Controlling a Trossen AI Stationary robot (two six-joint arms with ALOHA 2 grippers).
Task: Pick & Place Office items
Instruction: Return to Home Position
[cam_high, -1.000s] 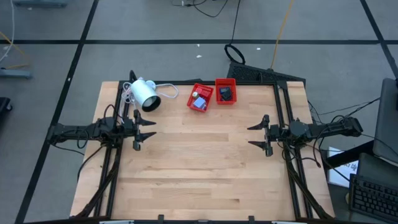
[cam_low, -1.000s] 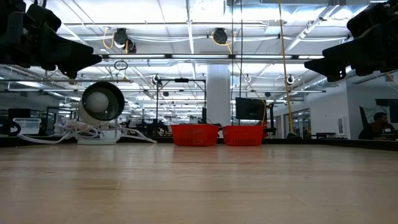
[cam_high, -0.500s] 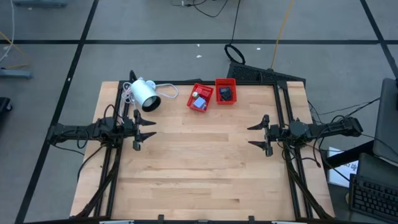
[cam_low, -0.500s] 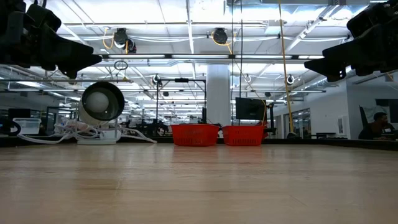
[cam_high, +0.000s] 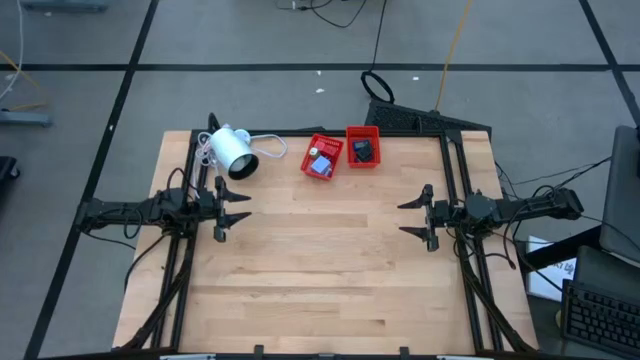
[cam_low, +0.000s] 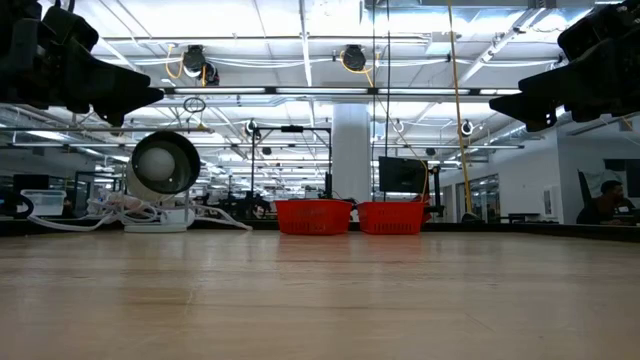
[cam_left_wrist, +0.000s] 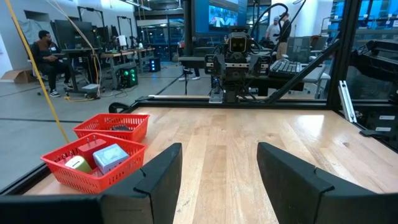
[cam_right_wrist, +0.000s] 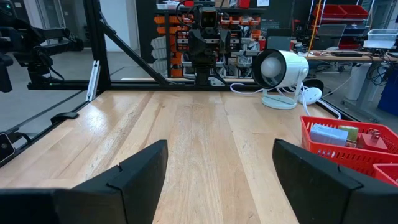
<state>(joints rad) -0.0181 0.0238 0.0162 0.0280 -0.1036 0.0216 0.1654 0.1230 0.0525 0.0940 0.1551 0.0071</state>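
left pincer and right pincer hang open, empty, by the side edges of the bench, seemingly parked since the office items lie in two red trays at its far edge.

Light wood tabletop, grey floor with dark lines. Open office beyond: white column, bright ceiling, desks, seated person.

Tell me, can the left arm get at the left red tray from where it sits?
Probably yes. The left tool is open, and only bare tabletop lies between it and the left red tray. The white lamp stands off that line, though its cable loops nearby.
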